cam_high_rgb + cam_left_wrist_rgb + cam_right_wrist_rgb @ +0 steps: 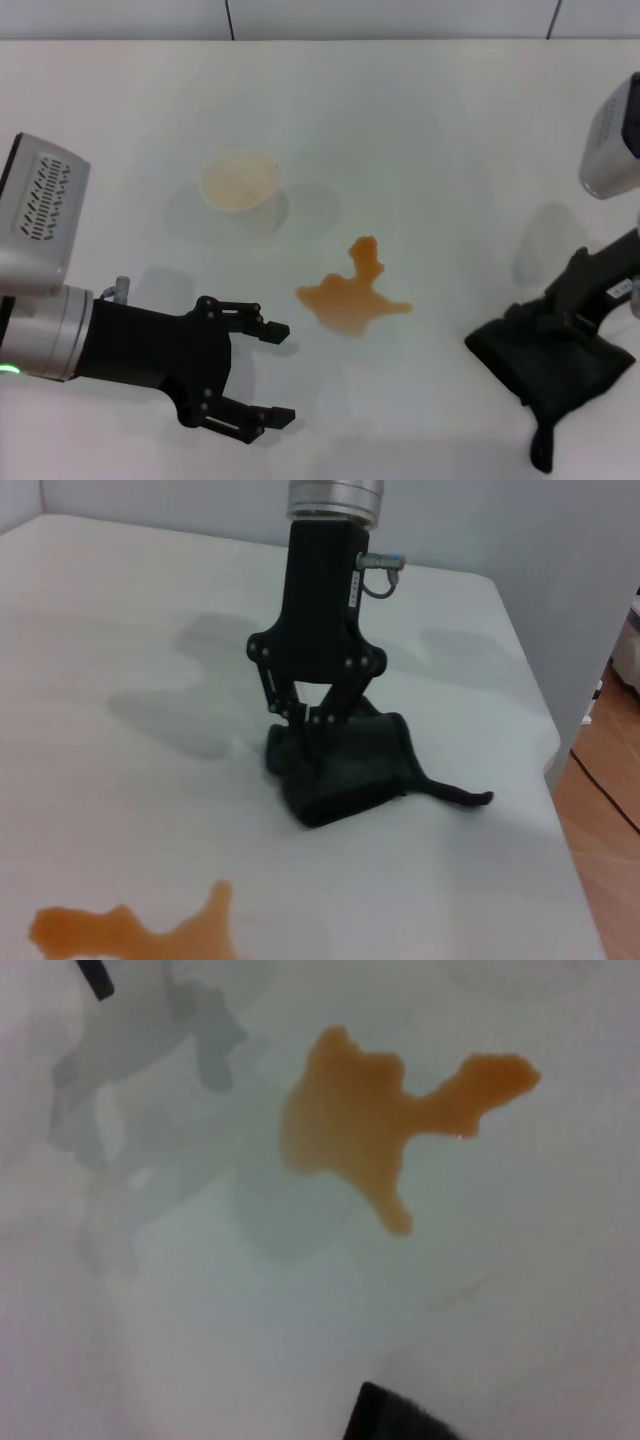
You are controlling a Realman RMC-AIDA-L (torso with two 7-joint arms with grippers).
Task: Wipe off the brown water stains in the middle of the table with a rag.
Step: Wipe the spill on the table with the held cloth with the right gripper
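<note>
White table [420, 120]: right hand [315, 717] grips rag [345, 765].

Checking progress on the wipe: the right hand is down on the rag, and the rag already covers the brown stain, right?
Not quite. The right hand is down on the rag, but the rag lies apart from the brown stain, which is uncovered on the table. The head view shows it.

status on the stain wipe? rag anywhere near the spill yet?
Done: the right gripper has pinched the rag, which sits on the table on the robot's right. In hand: only that grasp; the rag is well apart from the brown water stains. Left: bring the rag over and wipe; the puddle looks whole and unsmeared. The left gripper is open, beside the stain, near the cup.
</note>
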